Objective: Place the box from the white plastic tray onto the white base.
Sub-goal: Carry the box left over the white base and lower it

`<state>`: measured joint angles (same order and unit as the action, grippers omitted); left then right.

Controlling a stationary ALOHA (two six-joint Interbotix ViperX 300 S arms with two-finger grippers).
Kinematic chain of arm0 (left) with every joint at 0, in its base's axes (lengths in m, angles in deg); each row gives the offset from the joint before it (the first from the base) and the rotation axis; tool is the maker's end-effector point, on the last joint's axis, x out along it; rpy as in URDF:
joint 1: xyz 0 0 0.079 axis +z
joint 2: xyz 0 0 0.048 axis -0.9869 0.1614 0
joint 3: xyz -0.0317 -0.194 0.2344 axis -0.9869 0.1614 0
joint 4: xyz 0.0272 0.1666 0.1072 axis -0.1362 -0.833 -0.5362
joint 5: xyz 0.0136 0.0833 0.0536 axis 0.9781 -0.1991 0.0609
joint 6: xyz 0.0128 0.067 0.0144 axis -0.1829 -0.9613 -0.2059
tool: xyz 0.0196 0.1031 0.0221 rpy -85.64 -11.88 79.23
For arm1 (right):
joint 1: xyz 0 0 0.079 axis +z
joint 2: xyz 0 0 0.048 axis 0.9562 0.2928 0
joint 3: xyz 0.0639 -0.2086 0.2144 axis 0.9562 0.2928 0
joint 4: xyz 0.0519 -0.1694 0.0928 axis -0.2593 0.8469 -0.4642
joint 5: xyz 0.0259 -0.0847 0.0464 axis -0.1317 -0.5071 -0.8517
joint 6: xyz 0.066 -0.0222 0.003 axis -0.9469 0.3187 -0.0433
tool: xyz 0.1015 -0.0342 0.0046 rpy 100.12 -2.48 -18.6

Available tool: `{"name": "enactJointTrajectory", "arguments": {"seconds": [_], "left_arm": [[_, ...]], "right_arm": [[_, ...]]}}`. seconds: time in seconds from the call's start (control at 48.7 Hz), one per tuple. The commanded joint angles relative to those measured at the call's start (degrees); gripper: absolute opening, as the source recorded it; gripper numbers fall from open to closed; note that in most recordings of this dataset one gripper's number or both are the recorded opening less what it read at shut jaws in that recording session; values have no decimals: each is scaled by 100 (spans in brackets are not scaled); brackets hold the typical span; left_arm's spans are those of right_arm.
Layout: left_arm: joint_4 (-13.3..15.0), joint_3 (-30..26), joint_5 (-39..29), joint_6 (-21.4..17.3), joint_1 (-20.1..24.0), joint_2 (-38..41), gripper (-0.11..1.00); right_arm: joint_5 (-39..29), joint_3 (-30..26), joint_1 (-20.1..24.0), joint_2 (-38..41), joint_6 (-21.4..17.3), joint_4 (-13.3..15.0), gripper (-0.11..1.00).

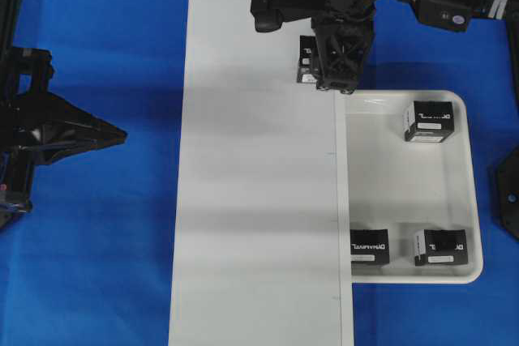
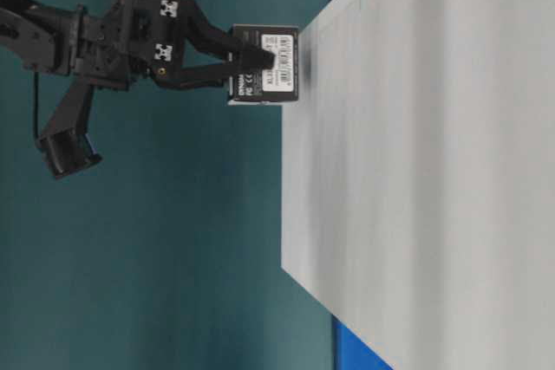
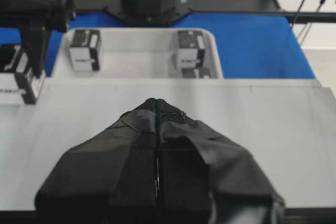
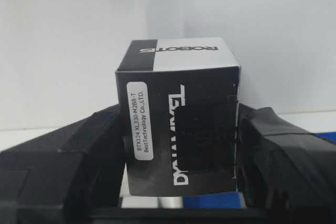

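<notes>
Right wrist-mounted view: the box (image 4: 178,114) sat clamped between the fingers of the right gripper (image 4: 181,156).

The box was at the right edge of the white base (image 1: 259,200), beside the corner of the white plastic tray (image 1: 474,200); the table-level view showed its bottom touching or just off the board, which of the two could not be told. It looked like a light, stiff cardboard cuboid with smooth printed faces, likely somewhat slippery, so a grip across two flat opposite sides, as here, seemed soundest. Three more boxes (image 1: 430,121) lay in the tray. The left gripper (image 3: 157,129) hung well apart over the blue table (image 1: 89,241), its jaws pressed together on nothing.
</notes>
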<state>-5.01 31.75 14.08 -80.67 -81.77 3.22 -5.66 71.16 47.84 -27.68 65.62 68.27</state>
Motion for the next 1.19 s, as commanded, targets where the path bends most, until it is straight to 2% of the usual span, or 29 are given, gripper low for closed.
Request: {"name": "enactJointTrajectory", "arguments": {"seconds": [0.0,0.411,1.171], "left_arm": [[-9,-123,26,0,-18,18,-7],[-9,-141,26,0,-18,132,-7],[-9,-132,26,-9,-18,149,-7]], "right_arm": [[62,9,88,62,-18,-9,57],[360,141,141,105,-9,0,57],[352,158,123,149,18,105,57]]}}
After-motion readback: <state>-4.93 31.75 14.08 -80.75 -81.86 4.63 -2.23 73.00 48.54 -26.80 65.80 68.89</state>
